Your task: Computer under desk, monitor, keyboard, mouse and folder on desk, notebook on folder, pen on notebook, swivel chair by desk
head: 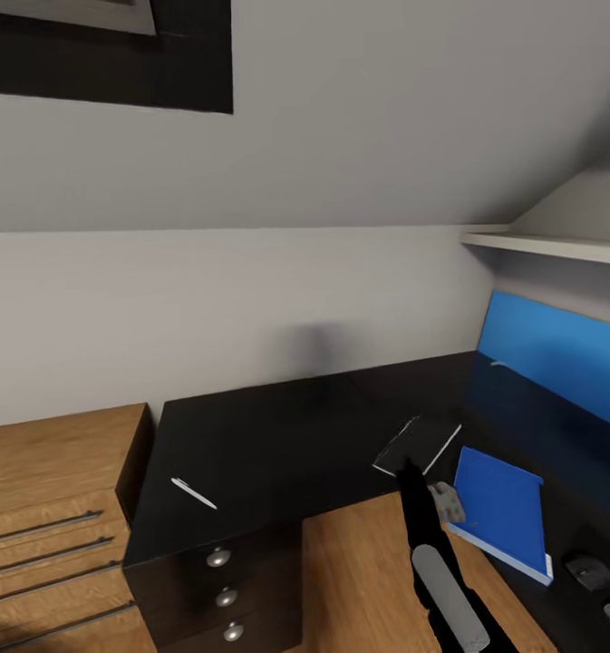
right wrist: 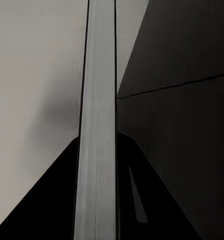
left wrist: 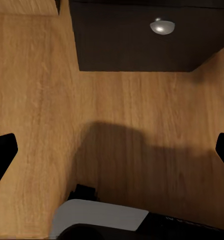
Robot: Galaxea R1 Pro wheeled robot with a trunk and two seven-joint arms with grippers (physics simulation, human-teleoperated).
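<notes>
The right gripper [head: 411,469] has its jaws clamped on the notebook [head: 419,444], held just above the tabletop [head: 277,435]. The blue folder [head: 502,506] lies flat just beside the jaws — lower the notebook squarely onto it. The pen [head: 194,493] lies well apart. The left wrist view shows the left jaws apart over wooden floor [left wrist: 116,125]; the right wrist view shows the notebook's page edge [right wrist: 97,125] — gripped edge-on.
</notes>
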